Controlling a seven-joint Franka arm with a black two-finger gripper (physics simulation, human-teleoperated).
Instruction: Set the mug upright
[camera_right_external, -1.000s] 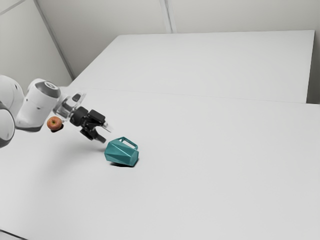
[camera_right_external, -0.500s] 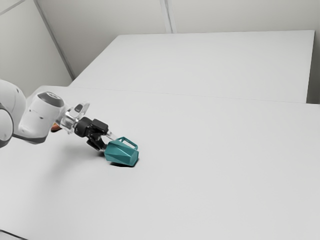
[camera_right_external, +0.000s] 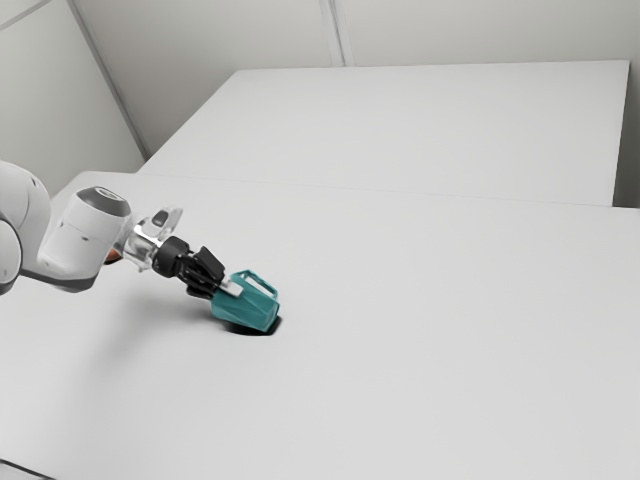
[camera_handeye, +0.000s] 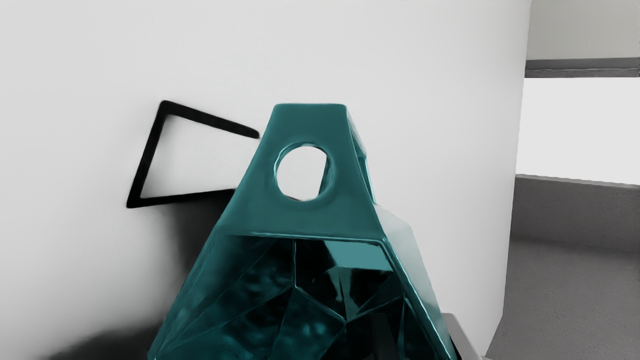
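You have a teal mug (camera_right_external: 246, 303) lying tipped over on a white table (camera_right_external: 420, 330), at about eight o'clock from the centre of the exterior view. Its mouth faces ten o'clock, toward the arm, its base points to four, and its handle (camera_handeye: 305, 125) stands out at one. What has just changed: the black gripper (camera_right_external: 229, 292) has closed. Half a second ago its fingers were spread at the mouth; now they pinch the mug's wall, one inside, one outside. The mug has shifted with them, mouth end slightly raised. Whether it is clear of the table, you cannot tell. It is not upright; you probably now need to lift and swing its mouth toward the ceiling. A reddish apple (camera_right_external: 112, 256) peeks from behind the arm, toward ten o'clock.
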